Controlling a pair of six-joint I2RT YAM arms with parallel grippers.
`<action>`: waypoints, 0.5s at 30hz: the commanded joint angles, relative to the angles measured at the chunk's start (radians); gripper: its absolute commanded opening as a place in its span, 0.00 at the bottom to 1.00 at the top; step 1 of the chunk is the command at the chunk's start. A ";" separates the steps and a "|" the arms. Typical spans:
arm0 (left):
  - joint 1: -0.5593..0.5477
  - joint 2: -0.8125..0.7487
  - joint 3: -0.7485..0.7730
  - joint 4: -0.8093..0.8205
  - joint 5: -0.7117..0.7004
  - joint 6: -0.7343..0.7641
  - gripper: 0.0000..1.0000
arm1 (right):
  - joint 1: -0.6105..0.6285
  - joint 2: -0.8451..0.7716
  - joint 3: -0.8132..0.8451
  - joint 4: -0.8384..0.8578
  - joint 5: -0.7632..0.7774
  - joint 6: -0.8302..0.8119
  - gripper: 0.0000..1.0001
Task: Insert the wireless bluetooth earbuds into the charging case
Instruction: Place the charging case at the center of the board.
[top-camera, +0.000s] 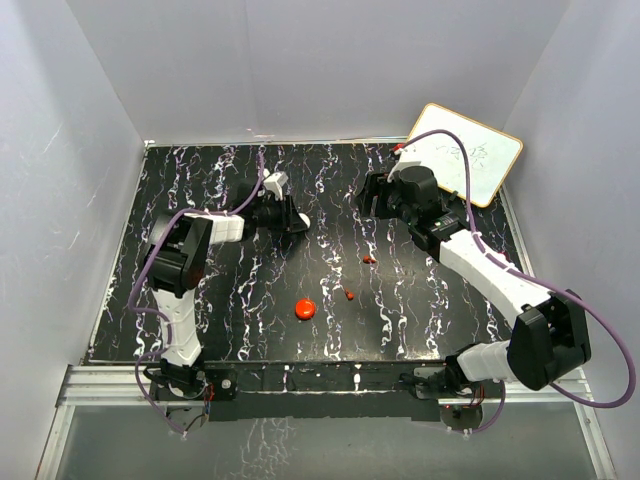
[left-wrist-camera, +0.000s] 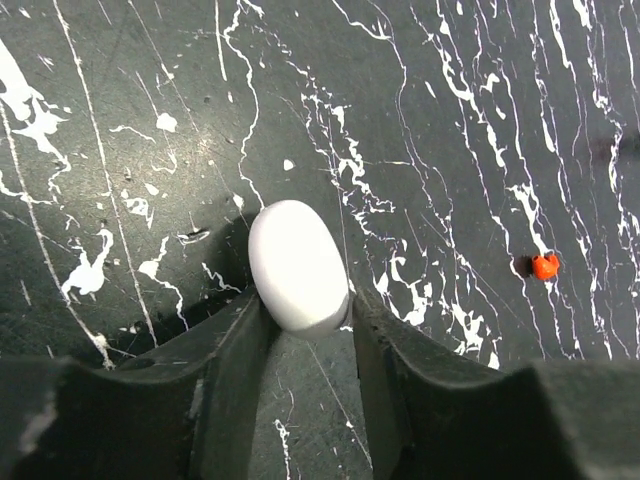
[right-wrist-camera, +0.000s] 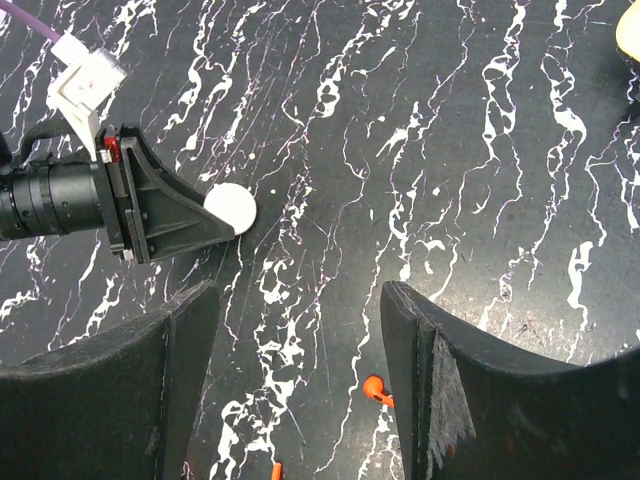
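White oval plastic puck at fingertips of opening left gripper on black marbled table; right gripper wide open, empty, near two tiny red plastic earbuds lying mid-table

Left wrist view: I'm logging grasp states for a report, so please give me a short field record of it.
surface: black table with white marbling
left jaws: partly open and opening, tips at the white puck
puck: smooth, oval from this angle, no opening visible
earbud: one red earbud on the table, right of the puck and well apart from it
other items: none in this view
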 joint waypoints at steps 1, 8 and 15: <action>0.005 -0.056 0.017 -0.139 -0.084 0.039 0.43 | -0.006 -0.028 -0.006 0.065 -0.008 0.011 0.63; 0.007 -0.127 -0.018 -0.193 -0.270 0.027 0.69 | -0.006 -0.036 -0.026 0.071 -0.012 0.003 0.63; 0.027 -0.308 -0.113 -0.212 -0.436 -0.004 0.99 | -0.006 -0.044 -0.060 0.080 -0.021 -0.020 0.65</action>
